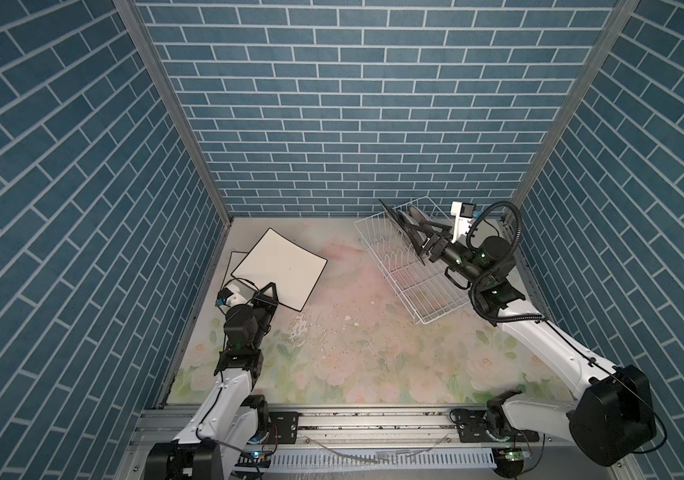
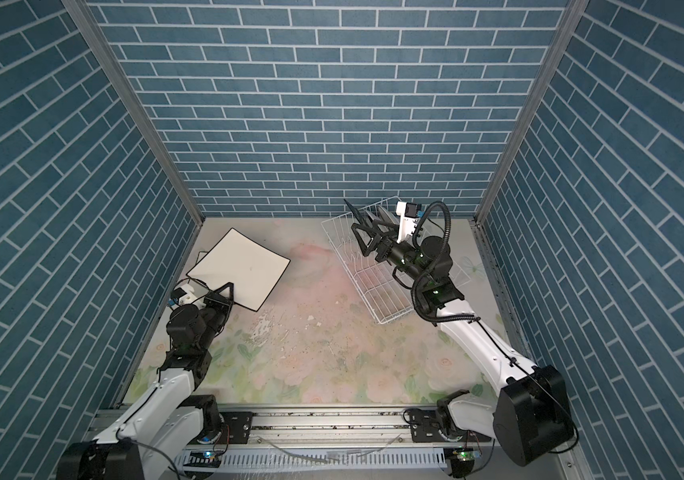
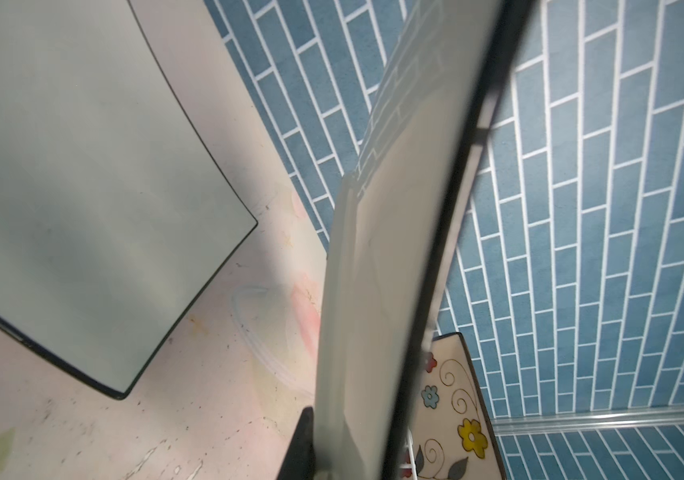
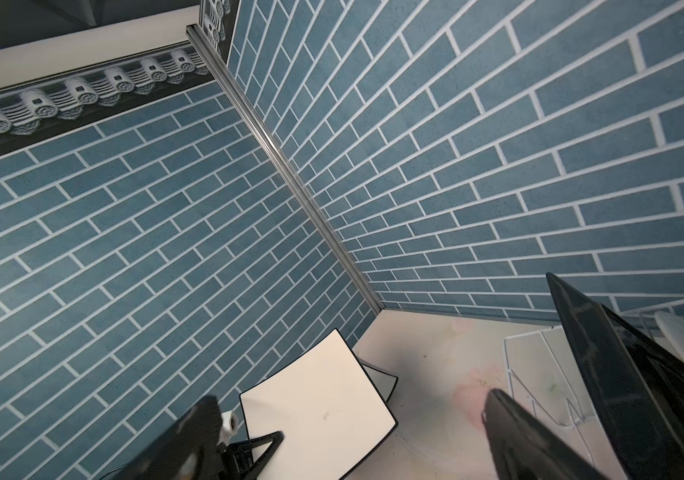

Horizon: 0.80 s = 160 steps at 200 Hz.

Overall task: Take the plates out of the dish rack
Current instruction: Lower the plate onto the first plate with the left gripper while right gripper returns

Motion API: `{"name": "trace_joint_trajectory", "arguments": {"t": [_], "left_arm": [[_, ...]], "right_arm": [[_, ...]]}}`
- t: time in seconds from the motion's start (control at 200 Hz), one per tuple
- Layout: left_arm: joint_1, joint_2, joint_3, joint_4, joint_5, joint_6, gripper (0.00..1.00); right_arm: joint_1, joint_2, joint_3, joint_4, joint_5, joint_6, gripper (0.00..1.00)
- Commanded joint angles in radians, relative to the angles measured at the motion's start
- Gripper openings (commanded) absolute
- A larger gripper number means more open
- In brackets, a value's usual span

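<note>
Two square plates [image 1: 280, 270] outside the one dish rack [image 1: 419, 291], three more plates [image 1: 401, 232] standing in it

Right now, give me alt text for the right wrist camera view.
The open right gripper frames a square white black-rimmed plate gripped at its edge by the left gripper. A dark-backed plate stands in the white wire dish rack; blue brick walls fill the rest.

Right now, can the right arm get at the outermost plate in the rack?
Likely yes. The right gripper is open beside the dark-backed plate standing in the rack, nothing between. In its wrist view the plate sits outside one finger, so it'd need a small shift.
</note>
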Motion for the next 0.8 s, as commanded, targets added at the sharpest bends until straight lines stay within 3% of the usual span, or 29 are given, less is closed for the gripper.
{"name": "trace_joint_trajectory", "arguments": {"t": [0.0, 0.36, 0.795], "left_arm": [[0.040, 0.040, 0.031, 0.343, 0.017, -0.062, 0.00], [0.195, 0.291, -0.001, 0.715, 0.006, -0.212, 0.00], [0.295, 0.489, 0.034, 0.812, 0.071, -0.272, 0.00]], "right_arm": [[-0.002, -0.031, -0.032, -0.011, 0.006, -0.038, 0.99], [-0.002, -0.033, 0.005, -0.086, -0.009, -0.089, 0.99], [-0.006, 0.005, 0.044, -0.125, -0.025, -0.091, 0.99]]}}
